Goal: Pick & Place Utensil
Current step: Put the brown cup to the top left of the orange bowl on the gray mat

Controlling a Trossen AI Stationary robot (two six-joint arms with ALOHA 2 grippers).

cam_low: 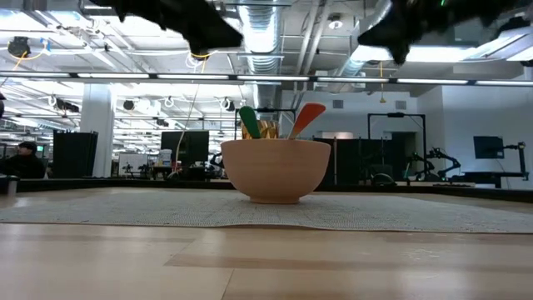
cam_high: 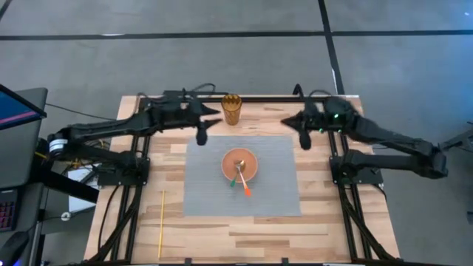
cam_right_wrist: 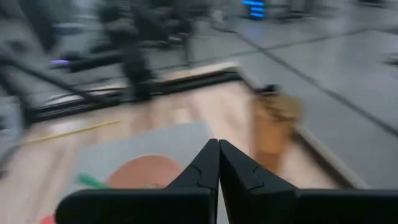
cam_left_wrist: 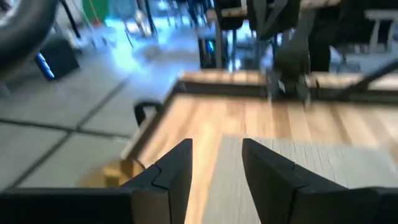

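A tan bowl stands on a grey mat. Two utensils lie in it, one with a green handle and one with an orange handle; both handles lean out over the bowl's near rim. In the low view the bowl shows with the green handle and orange handle rising above it. My left gripper hovers open above the mat's far left corner, touching nothing. My right gripper hovers shut above the mat's far right corner.
A golden ribbed cup stands at the table's far edge between the two arms, also seen as the cup in the right wrist view. A thin yellow stick lies on the bare wood left of the mat.
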